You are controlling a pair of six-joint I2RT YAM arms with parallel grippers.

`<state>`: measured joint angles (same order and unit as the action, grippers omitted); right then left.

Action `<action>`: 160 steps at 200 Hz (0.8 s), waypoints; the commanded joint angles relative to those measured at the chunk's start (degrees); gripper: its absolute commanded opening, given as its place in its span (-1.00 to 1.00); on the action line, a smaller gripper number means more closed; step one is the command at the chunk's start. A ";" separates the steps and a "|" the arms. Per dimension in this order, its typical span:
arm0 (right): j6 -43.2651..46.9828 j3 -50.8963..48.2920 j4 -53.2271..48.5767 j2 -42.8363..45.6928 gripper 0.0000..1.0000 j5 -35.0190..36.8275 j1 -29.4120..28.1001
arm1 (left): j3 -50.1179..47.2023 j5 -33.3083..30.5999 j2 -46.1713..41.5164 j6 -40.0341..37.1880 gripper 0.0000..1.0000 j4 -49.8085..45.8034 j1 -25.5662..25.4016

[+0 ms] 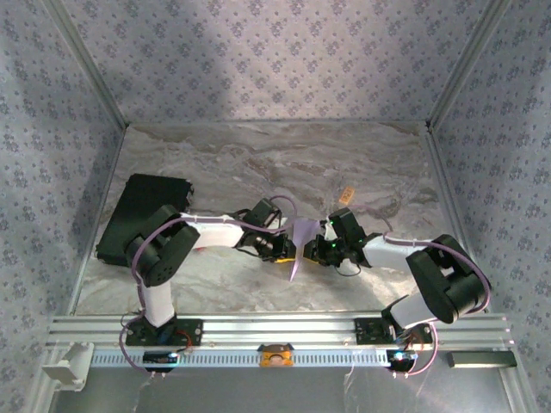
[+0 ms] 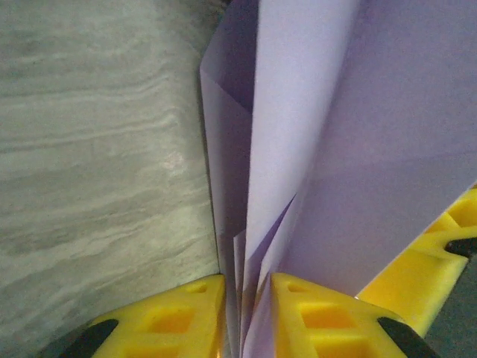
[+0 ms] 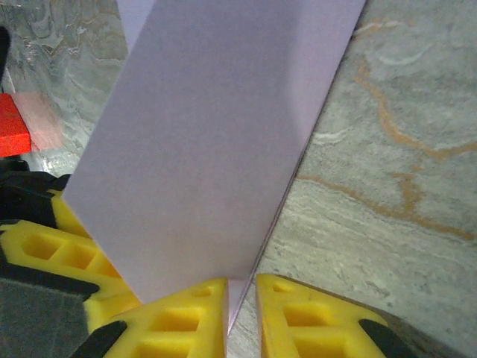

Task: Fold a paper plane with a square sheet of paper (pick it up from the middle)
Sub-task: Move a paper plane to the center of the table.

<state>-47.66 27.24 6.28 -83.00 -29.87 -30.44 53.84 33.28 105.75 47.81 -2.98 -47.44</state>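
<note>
The square sheet of paper, pale lavender, is folded into a slim pointed paper plane [image 1: 300, 243] and stands on edge above the middle of the table. My left gripper [image 1: 282, 247] is on its left side and my right gripper [image 1: 322, 248] on its right. In the left wrist view several folded layers of the paper plane [image 2: 313, 149] run down between the yellow fingers [image 2: 179, 317] of the left gripper [image 2: 247, 317], which is partly open around them. In the right wrist view a broad flap of the paper plane [image 3: 216, 142] drops into the narrow gap of the right gripper [image 3: 242, 313].
A black rectangular pad [image 1: 142, 215] lies at the back left of the marbled table [image 1: 258, 155]. A small tan block [image 1: 347, 193] sits behind the right gripper. A red object [image 3: 11, 127] lies at the left edge of the right wrist view. Metal frame rails border the table.
</note>
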 commanded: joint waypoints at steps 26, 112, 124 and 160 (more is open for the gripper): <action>-1.18 -1.49 0.39 -0.53 -0.65 -1.16 -0.10 | 0.69 2.54 1.66 -0.02 -0.62 2.63 -1.78; -3.27 -4.45 3.45 -0.06 -0.66 -1.72 1.38 | 0.21 2.82 1.12 2.07 -0.60 6.04 -2.40; -3.79 -4.96 4.38 0.09 -0.66 -2.04 1.79 | -0.03 2.78 0.99 2.57 -0.60 6.86 -2.41; -4.92 -6.24 6.86 0.04 -0.65 -3.74 3.00 | -0.73 2.66 0.99 3.70 -0.62 8.76 -2.48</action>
<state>-51.24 22.65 13.41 -83.02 -33.01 -28.25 53.82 34.81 106.69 50.48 2.85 -49.52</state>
